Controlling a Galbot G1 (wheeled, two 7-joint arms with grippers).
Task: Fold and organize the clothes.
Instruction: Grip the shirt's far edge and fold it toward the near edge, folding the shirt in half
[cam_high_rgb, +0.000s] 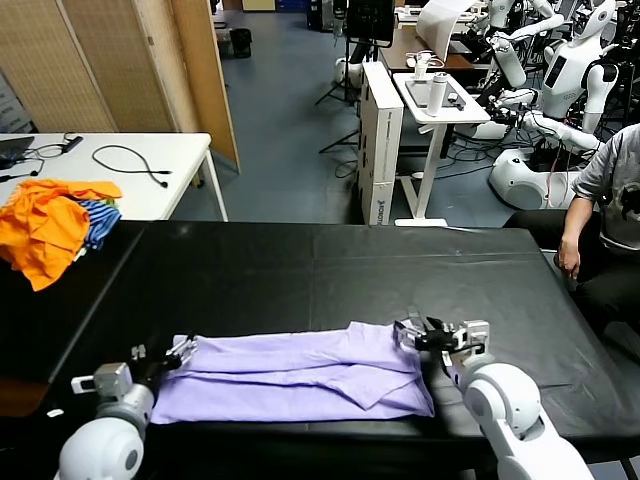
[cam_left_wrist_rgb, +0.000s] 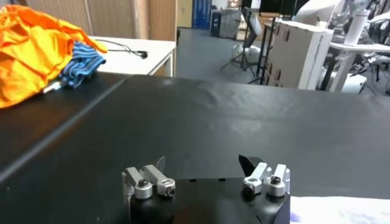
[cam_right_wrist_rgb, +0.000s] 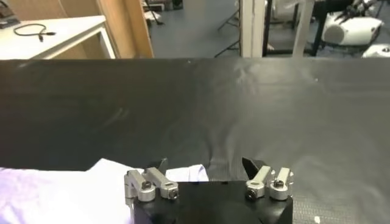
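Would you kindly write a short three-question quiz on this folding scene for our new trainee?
1. True or false: the lavender T-shirt lies along the black table's near edge, between the two arms.
2. Which pincer is at the shirt's right end? A) left pincer B) right pincer C) neither
3. Fill in: the heap of orange and blue-striped garments sits at the table's far ____ corner.

Key:
1. True.
2. B: the right pincer is at the shirt's right end, jaws open; the left pincer is at the left end, also open.
3. Left.
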